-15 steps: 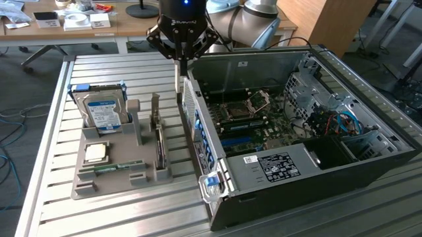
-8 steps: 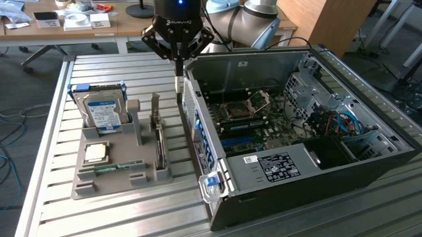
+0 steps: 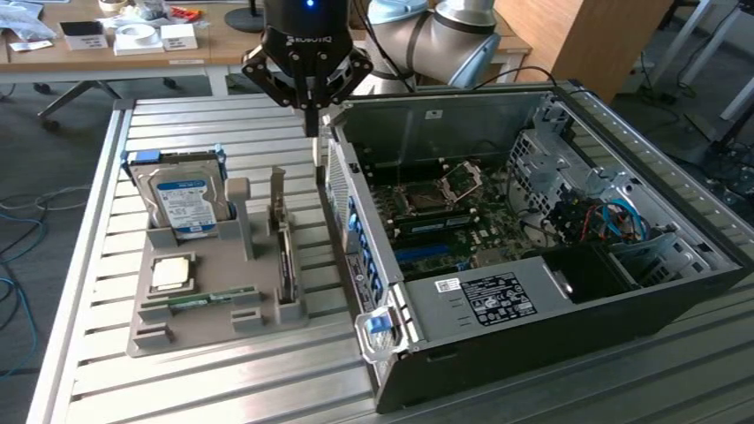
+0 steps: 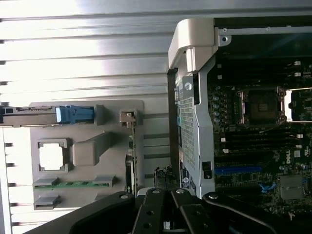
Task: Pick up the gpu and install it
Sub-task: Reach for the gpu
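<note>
One gripper (image 3: 312,124) hangs on the arm above the slatted metal table (image 3: 94,265), its fingers pressed together with nothing visible between them. It sits over the gap between the grey holder and the open computer case (image 3: 659,291), beside the case's perforated rear wall.

The gpu (image 3: 284,256) stands on edge in a slot of the grey holder (image 3: 212,340), at the side of the holder nearest the case, with its silver end bracket (image 3: 278,190) sticking up at the far end. The card is apart from the gripper, lower down and a little toward the exterior view's left of it; nothing touches it. In the wrist view the gpu (image 4: 130,151) shows as a thin edge along the holder (image 4: 122,109), beside the gripper (image 4: 167,204).

On the same holder, a hard drive (image 3: 183,199) with a blue label stands upright, a square processor (image 3: 171,272) lies flat, and a slim green memory stick (image 3: 203,300) lies near it. Inside the case, the motherboard (image 3: 460,221) is exposed.
</note>
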